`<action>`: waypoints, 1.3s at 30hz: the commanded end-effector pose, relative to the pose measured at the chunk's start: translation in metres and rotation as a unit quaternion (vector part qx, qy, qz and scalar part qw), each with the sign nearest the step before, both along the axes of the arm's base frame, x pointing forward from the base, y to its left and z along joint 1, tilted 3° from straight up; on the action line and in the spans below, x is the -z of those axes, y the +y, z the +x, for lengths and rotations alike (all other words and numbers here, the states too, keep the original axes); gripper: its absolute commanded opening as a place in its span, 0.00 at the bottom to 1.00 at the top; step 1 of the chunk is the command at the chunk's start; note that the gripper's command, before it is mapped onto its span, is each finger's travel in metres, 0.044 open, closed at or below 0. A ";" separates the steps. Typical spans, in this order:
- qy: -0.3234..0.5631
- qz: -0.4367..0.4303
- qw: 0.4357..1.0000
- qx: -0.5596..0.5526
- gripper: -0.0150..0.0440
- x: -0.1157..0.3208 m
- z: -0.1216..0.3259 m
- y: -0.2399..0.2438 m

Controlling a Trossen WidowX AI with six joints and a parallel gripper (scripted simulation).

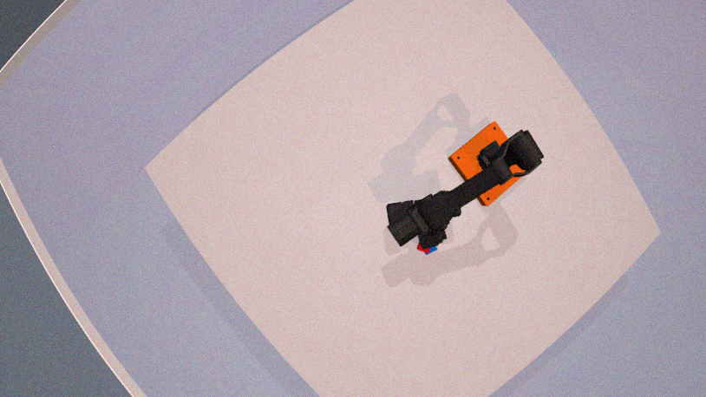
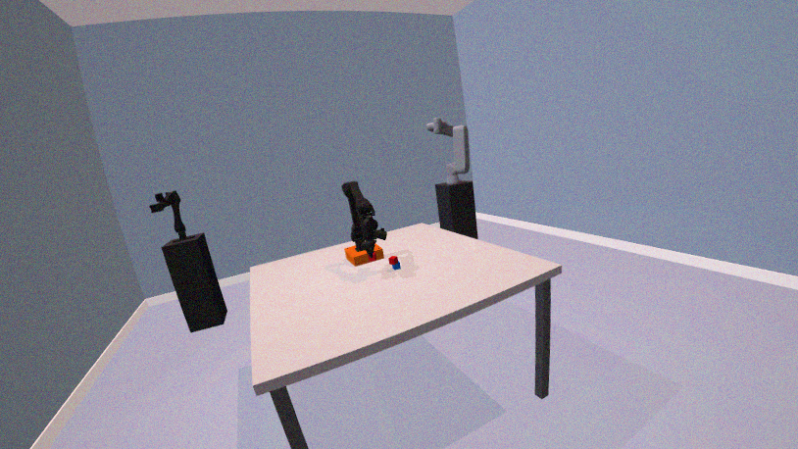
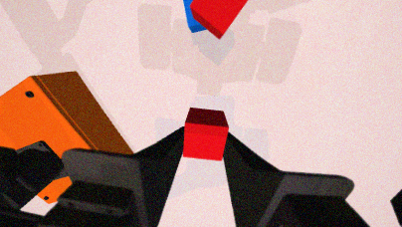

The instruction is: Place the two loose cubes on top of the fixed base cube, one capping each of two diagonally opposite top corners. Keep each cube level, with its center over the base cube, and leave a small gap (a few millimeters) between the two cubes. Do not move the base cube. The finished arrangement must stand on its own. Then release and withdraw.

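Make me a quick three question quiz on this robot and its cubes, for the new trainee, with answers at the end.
1. True or false: the hand is shut on the blue cube.
2. Which colour is the cube that rests on top of the blue cube? A) green B) red C) yellow
3. Fill in the blank: the flat plate under the arm's base is coloured ____.

Key: 1. False, it grips a red cube. 2. B, the upper red cube. 3. Orange.
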State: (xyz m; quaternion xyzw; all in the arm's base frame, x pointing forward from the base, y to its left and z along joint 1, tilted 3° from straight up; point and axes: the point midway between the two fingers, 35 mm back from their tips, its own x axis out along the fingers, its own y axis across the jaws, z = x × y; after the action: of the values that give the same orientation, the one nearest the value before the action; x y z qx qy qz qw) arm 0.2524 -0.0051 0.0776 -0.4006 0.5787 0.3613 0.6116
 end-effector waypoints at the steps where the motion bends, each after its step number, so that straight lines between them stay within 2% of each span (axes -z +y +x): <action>1: -0.006 0.002 1.000 0.000 0.43 -0.014 0.001 0.001; 13: -0.007 0.003 1.000 0.009 0.43 -0.040 -0.006 0.002; 26: -0.010 0.017 0.982 0.190 0.43 -0.040 0.002 0.022; 39: -0.012 0.032 0.929 0.367 0.43 -0.038 0.009 0.043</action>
State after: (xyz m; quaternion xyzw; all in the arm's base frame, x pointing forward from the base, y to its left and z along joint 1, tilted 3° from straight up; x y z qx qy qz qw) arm 0.2568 0.0341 0.1143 -0.1670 0.6648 0.1483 0.7128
